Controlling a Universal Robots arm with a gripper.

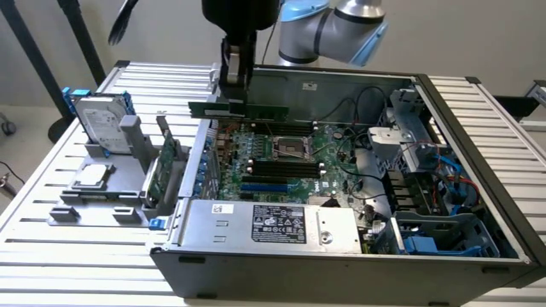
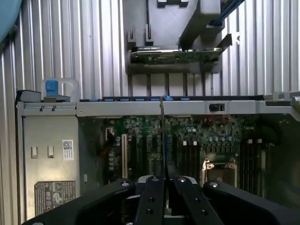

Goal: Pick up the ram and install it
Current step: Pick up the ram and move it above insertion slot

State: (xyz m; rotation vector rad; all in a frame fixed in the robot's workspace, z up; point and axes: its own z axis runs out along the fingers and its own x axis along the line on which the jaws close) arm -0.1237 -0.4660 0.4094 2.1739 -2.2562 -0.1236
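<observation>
on the exterior view's left, the slatted worktop point(image 1: 51, 256) carries a grey fixture point(image 1: 94, 204). a hard drive point(image 1: 102, 125) stands upright at the fixture's far end, and a green expansion card point(image 1: 168, 163) stands on edge along the side nearest the pc case point(image 1: 341, 268).

moving right, the end effector point(image 1: 234, 97) hangs down from the robot arm point(image 1: 341, 25), just inside the case's left wall. it's pinching the ram point(image 1: 260, 112) by the top edge, both fingers pressed against the stick. the ram is held level, long side horizontal, up in the air over the far part of the motherboard point(image 1: 333, 150). it's apart from the black ram slots point(image 1: 282, 169), which sit on both sides of the cpu socket point(image 1: 290, 146). so the stick is picked up but not in a slot.

in the wrist view the ram point(image 2: 162, 131) shows edge-on as a thin line running out from between the end effector point(image 2: 164, 183) fingers point(image 2: 152, 197). the motherboard point(image 2: 187, 140) is under it, and the expansion card point(image 2: 176, 56) is beyond the case wall.

closer to the exterior camera, the power supply point(image 1: 273, 224) sits along the near wall with its label facing up. over at the exterior view's right there's a drive cage point(image 1: 435, 236) with blue plastic parts and a tangle of cables.
</observation>
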